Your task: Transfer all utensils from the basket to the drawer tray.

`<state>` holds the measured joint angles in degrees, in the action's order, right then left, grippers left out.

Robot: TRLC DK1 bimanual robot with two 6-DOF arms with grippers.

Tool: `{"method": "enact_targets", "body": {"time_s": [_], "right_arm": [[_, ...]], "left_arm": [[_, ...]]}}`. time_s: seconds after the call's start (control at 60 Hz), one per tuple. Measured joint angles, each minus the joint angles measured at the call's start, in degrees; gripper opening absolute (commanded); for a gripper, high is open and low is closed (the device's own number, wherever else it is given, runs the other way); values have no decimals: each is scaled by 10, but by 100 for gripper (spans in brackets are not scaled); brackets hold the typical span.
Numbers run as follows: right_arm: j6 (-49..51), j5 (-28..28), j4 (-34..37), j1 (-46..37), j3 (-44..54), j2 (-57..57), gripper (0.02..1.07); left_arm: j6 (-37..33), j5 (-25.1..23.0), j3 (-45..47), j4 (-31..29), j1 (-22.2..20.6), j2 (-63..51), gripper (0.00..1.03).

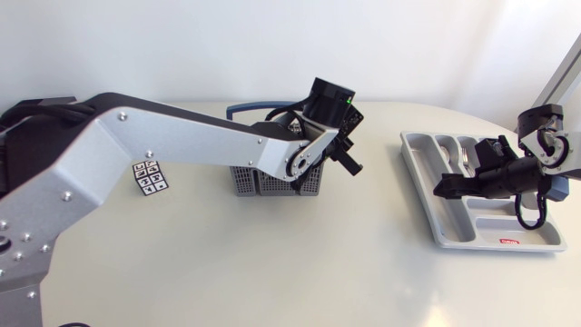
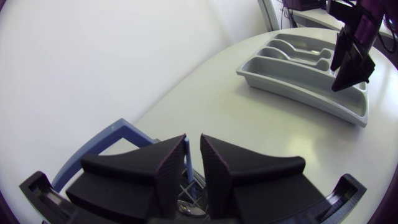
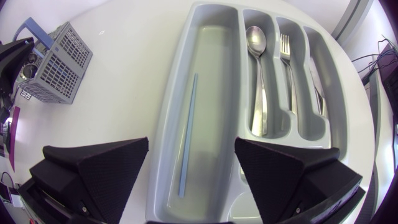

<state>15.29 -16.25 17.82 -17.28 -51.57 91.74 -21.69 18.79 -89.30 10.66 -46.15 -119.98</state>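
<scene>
In the tray (image 3: 166, 124), one spoon (image 3: 258, 74), one fork (image 3: 287, 62)

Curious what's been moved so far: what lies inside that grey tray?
The tray holds a thin blue stick in its long compartment, a spoon, a fork and seemingly a knife. The right claw's fingers cover its near end.

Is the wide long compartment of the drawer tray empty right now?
No, the right wrist view shows a thin light-blue stick lying lengthwise on the floor of that compartment of the drawer tray.
</scene>
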Motion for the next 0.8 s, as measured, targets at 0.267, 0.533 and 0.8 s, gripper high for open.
{"method": "enact_targets", "body": {"time_s": [0.267,0.533,0.8], "right_arm": [[0,0,0,11,14,-9,102],[0,0,0,56,30,-52,102],[0,0,0,110,31,-87,102]], "left_arm": [[0,1,3,19,1,3,4],[0,-6,31,25,2,63,4],[21,-22,55,24,3,156,4]]}}
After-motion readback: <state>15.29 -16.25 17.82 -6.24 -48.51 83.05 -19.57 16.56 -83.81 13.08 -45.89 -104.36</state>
